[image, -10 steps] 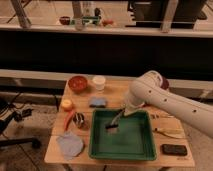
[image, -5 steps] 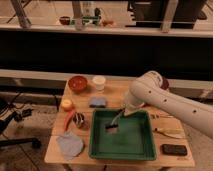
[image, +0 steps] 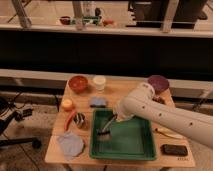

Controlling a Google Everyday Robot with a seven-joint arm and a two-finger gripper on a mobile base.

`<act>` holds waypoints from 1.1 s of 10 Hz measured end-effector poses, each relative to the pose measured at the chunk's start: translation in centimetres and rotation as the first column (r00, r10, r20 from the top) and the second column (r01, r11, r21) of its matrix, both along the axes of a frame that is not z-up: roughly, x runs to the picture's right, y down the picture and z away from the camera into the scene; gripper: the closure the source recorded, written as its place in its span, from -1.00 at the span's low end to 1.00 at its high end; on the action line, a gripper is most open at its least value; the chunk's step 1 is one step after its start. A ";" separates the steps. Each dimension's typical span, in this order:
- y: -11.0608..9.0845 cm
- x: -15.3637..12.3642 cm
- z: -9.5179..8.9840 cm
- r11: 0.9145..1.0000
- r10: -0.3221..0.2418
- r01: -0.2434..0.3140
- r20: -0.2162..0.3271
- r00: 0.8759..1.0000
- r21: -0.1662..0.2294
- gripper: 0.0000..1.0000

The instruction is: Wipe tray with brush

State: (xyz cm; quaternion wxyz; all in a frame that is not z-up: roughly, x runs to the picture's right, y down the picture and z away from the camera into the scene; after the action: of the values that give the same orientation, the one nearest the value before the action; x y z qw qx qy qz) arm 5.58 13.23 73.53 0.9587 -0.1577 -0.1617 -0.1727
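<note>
Now the gripper (image: pixel 113 121) clamps the slim black brush (image: pixel 106 130), bristles down at nine o'clock inside the shallow green plastic tray (image: pixel 142 152), positioned for wiping.

Green tray (image: pixel 131 150), dark brush (image: pixel 105 133) (white-armed hand (image: pixel 113 120) above)

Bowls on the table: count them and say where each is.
2. Red bowl at back left; purple bowl at back right, behind the arm. Others may be hidden. The gripper is over the tray.
</note>
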 end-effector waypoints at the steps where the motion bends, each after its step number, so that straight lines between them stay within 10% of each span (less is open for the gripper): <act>1: 0.6 -0.8 -0.5 1.000 -0.013 0.013 0.026 1.000 0.013 1.00; 11: 3.0 -0.8 1.5 0.994 -0.083 0.079 0.057 0.995 0.071 1.00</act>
State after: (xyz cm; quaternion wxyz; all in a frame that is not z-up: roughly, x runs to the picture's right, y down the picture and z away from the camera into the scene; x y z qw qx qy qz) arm 4.76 16.20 75.01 0.9505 -0.1259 -0.1780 -0.2214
